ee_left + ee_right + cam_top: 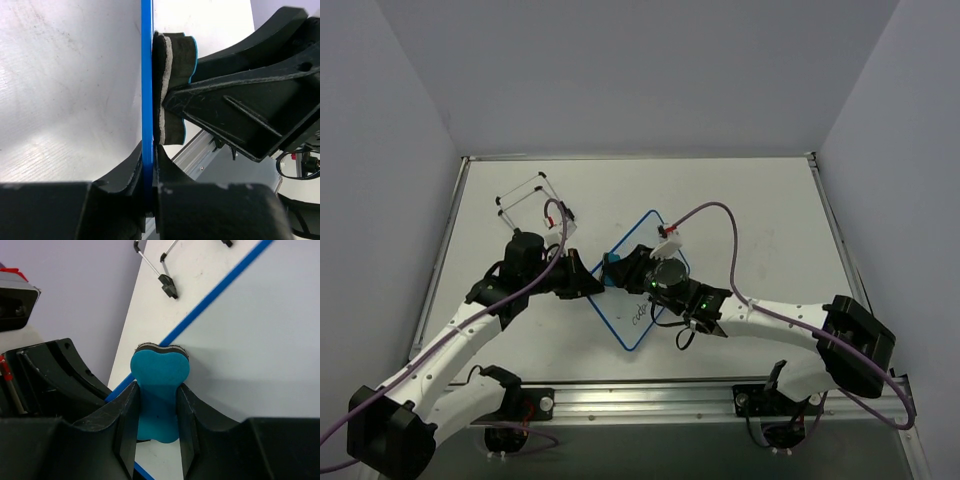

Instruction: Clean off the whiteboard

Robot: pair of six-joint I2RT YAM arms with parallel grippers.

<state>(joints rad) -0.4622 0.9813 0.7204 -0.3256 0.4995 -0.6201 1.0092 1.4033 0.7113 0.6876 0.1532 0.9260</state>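
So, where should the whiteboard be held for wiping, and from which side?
By its thin blue frame on the left arm's side, coming from the left, one finger on each face. The whiteboard is flat and thin. The left gripper pinches there, leaving the face free for the eraser in the right gripper.

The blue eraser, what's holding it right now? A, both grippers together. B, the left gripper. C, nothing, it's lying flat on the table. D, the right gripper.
D: in the right wrist view the right gripper clamps the blue eraser between its two fingers, with the eraser's dark felt side toward the whiteboard, while the left gripper is shut on the board's blue edge instead.
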